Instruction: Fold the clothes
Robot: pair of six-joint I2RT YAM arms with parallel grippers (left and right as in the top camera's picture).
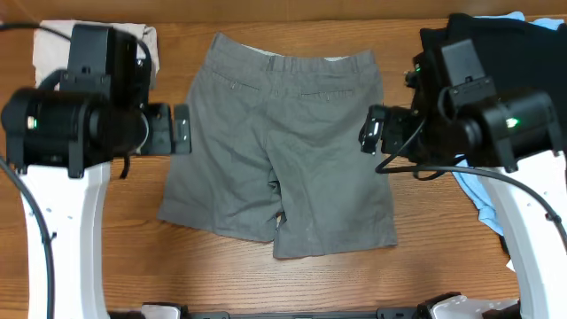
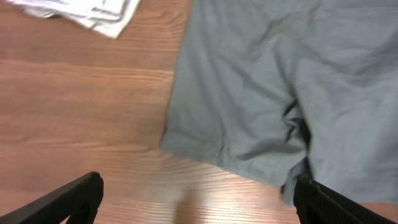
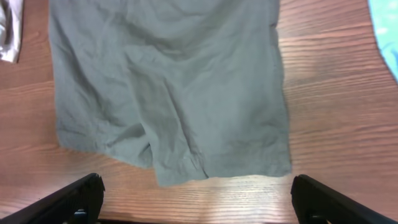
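The grey shorts [image 1: 279,146] lie flat between our jaws, back pockets up. Our left gripper [image 1: 182,129] and right gripper [image 1: 373,129] are both spread wide and empty. The cloth looks light and floppy, so we'd pinch the side edge nearest each jaw, up by the stiffer waistband.

Left hand [image 1: 182,129] and right hand [image 1: 371,129] hover, jaws spread wide.

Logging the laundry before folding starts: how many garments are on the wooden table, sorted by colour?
Mid-grey woven shorts: 1
Beige folded garment: 1
Black garment: 1
Light-blue garment: 1
Total: 4
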